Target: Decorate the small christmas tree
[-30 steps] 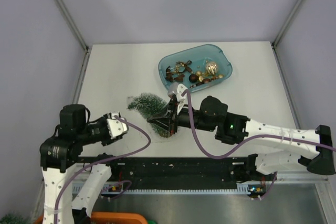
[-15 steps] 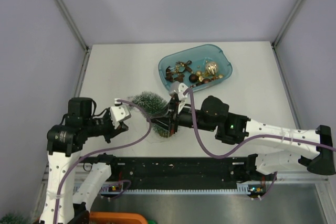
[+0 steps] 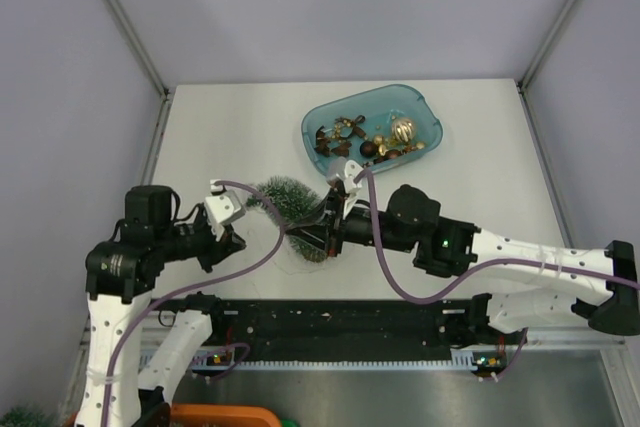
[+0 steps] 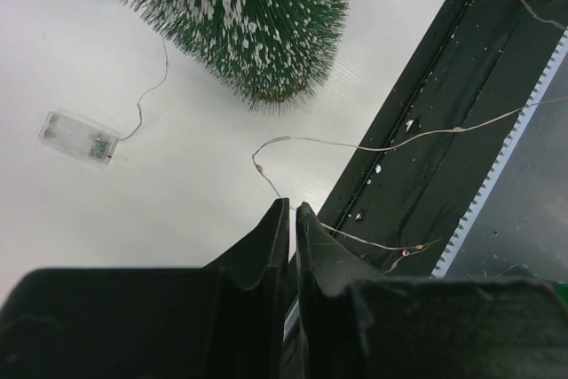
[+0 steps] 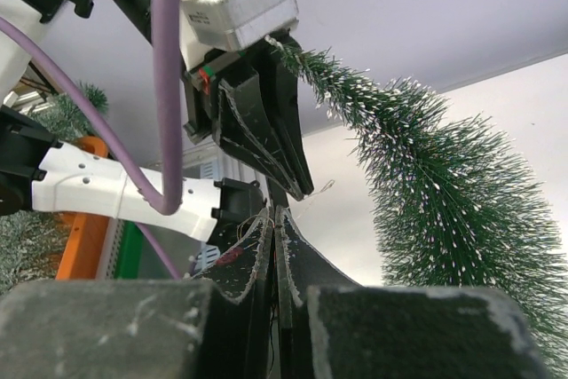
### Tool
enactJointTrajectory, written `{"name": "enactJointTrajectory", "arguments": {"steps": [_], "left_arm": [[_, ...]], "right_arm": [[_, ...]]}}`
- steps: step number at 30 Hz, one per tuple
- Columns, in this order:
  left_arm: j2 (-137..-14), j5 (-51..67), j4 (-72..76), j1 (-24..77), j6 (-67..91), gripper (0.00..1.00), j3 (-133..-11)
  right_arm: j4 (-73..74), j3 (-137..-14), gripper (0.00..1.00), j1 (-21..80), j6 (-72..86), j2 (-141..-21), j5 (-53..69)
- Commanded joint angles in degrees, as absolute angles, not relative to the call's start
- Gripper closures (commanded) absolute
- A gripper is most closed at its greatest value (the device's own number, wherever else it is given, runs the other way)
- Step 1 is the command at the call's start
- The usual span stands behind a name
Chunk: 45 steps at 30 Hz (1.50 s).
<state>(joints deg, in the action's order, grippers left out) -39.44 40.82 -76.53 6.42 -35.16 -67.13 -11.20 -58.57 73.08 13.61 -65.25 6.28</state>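
The small christmas tree [image 3: 283,195] lies on its side on the white table, its bushy lower end [image 4: 248,24] toward the arms. A thin wire light string [image 4: 355,144] runs from its clear battery box [image 4: 78,138] across the table and onto the black rail. My left gripper [image 3: 232,239] is just left of the tree, its jaws [image 4: 291,206] shut on the wire, which comes out on both sides of the tips. My right gripper [image 3: 290,235] is shut [image 5: 275,210] right beside the tree [image 5: 444,184], its tips a clear gap to the right of the left gripper's tips. Whether it pinches wire I cannot tell.
A translucent blue tray [image 3: 425,112] at the back holds several brown and gold ornaments [image 3: 375,137]. The black rail [image 3: 330,322] with a toothed strip runs along the table's near edge. Purple cables loop over both arms.
My left arm turned a little beside the tree and its jaws closed from open onto the wire. The right gripper stayed shut by the tree, shifting only slightly.
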Motion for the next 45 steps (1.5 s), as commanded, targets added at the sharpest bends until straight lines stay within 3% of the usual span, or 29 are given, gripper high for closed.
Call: {"name": "enactJointTrajectory", "arguments": {"steps": [1,6,16,25,27,29,33,39,40,44,45], "left_arm": [[-41.1,43.9,-78.6,6.5,-36.5,0.85,-71.2],[-43.3,42.5,-81.6,6.5,-38.6,0.75,-74.6],[-43.0,43.9,-84.5,6.5,-40.8,0.69,-73.8],[-38.5,39.0,-75.7,6.5,-38.1,0.67,-66.3],[-38.8,38.5,-73.8,6.5,-36.7,0.53,-65.9],[-39.7,37.8,-72.6,6.5,-34.3,0.01,-66.4],[-42.6,40.4,-76.1,6.5,-36.4,0.01,-68.9],[-41.8,40.4,-75.9,6.5,-36.7,0.1,-67.1],[-41.6,40.5,-75.8,6.5,-37.3,0.17,-66.7],[-40.9,39.8,-75.7,6.5,-38.0,0.64,-66.2],[-40.7,39.6,-75.6,6.5,-38.1,0.72,-66.0]], "right_arm": [[-13.5,-58.5,1.0,73.7,13.9,-63.7,6.2],[-13.1,-58.3,1.0,73.7,13.7,-63.7,6.0],[-13.6,-58.9,1.0,73.7,13.8,-63.8,6.2],[-15.0,-59.0,1.0,73.7,14.9,-63.8,7.2],[-14.9,-58.9,1.0,73.7,15.2,-63.8,7.3],[-15.1,-58.9,1.0,73.7,15.3,-63.9,7.4],[-15.2,-58.8,1.0,73.7,15.5,-63.9,7.2],[-15.3,-58.8,1.0,73.7,15.6,-63.8,7.2],[-15.3,-58.7,1.0,73.7,15.5,-63.7,7.2],[-15.6,-58.3,1.0,73.7,15.6,-63.4,7.1],[-15.6,-58.2,1.0,73.7,15.7,-63.4,7.1]]}}
